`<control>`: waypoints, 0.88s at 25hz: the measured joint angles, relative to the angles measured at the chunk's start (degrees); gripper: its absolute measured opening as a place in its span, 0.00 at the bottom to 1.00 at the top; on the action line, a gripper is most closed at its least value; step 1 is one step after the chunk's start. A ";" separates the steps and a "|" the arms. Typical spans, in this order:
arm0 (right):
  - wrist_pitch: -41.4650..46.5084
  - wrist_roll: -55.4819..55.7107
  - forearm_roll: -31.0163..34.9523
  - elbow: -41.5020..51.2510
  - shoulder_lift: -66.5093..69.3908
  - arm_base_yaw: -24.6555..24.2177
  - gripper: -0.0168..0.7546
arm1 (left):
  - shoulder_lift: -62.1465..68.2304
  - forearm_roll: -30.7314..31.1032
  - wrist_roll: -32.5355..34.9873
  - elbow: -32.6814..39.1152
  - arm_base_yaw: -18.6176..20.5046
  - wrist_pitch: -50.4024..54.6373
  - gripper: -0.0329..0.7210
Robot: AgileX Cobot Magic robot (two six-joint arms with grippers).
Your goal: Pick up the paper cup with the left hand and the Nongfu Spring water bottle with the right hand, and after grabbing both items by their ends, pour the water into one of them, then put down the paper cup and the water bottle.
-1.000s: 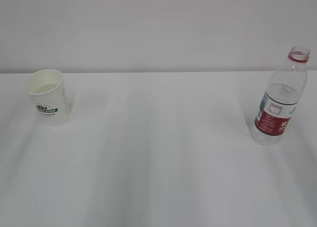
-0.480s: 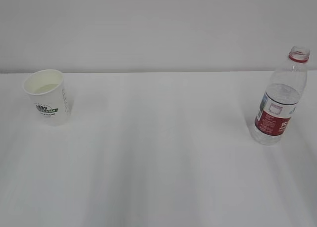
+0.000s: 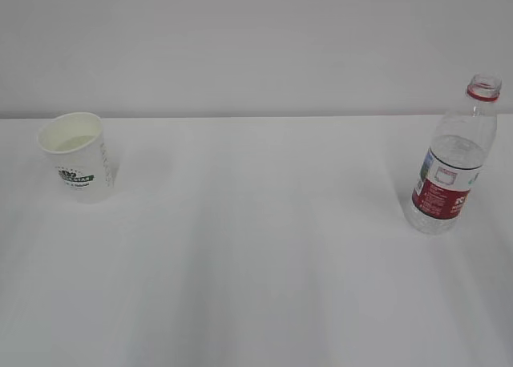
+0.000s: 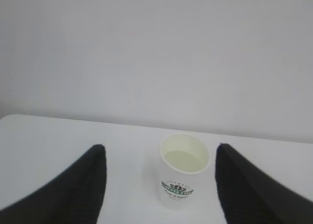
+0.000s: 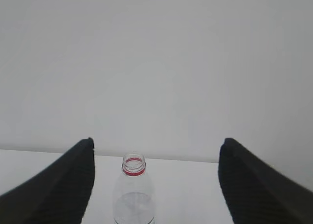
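White table [image 3: 264, 263] and a plain pale wall filled every view. On the left side of the table the paper cup [image 3: 76, 156] stood upright, and the Nongfu Spring water bottle [image 3: 451, 163] stood uncapped on the right, well apart from it. My left hand [image 4: 159, 158] had its jaws spread wide with the cup centred between them but farther off, nothing held. My right hand [image 5: 156, 153] was also wide and empty, with the bottle neck a little left of its middle. For a good approach, I judged I should shift the right hand slightly left, then advance both straight and close gently, because the thin cup could crush and the open bottle could tip.
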 joint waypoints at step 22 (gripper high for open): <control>10.79 0.00 0.00 -6.28 -0.10 0.00 0.79 | -0.30 -0.81 11.09 -13.47 0.00 18.17 0.68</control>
